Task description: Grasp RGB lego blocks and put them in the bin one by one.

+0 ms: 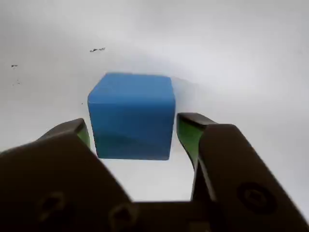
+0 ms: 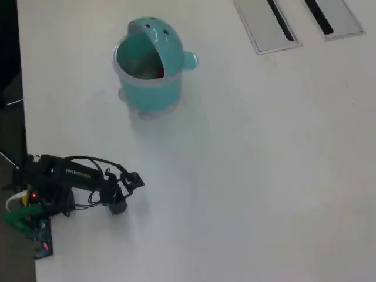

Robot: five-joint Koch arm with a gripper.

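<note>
In the wrist view a blue lego block [image 1: 131, 113] sits on the white table between my two green-lined fingers. My gripper [image 1: 133, 126] is open around it, with a thin gap showing on the right side and the left finger [image 1: 77, 129] close to its left face. The overhead view shows the gripper [image 2: 124, 194] low over the table at the lower left, and the blue block is hidden under it there. The teal bin [image 2: 150, 88] stands far off at the top, its lid tilted open, with something red [image 2: 158, 73] inside. No green block shows.
Two flat grey rectangular panels [image 2: 267, 26] [image 2: 335, 17] are set into the table at the top right. The table's left edge [image 2: 23, 117] runs close beside the arm's base [image 2: 35, 194]. Small dark specks [image 1: 96, 50] mark the table beyond the block.
</note>
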